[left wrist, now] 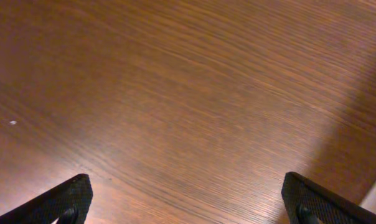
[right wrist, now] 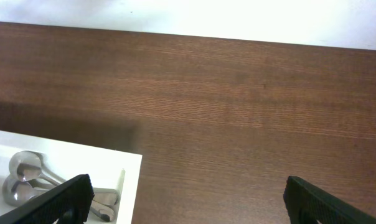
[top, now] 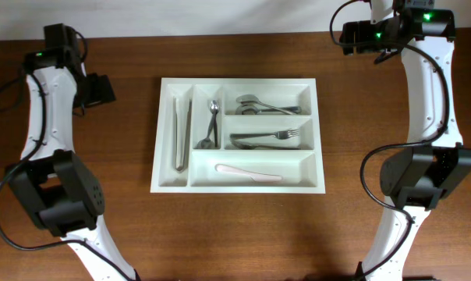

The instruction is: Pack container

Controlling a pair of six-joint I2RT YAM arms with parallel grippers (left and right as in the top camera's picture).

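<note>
The white cutlery tray (top: 320, 133) lies in the middle of the table. Tongs (top: 179, 131) lie in its left narrow compartment and spoons (top: 211, 123) in the second. The top long compartment holds spoons (top: 259, 104), the middle one forks (top: 265, 138), the bottom one a pale knife (top: 249, 171). My left gripper (top: 103, 88) is open and empty over bare wood left of the tray; its fingers (left wrist: 187, 199) show spread in the left wrist view. My right gripper (top: 352, 35) is open and empty at the back right; its wrist view (right wrist: 187, 199) shows the tray's corner (right wrist: 131, 180).
The wooden table's far edge (right wrist: 188, 34) meets a white wall. Both arm bases stand at the front left and front right. Black cables hang beside each arm.
</note>
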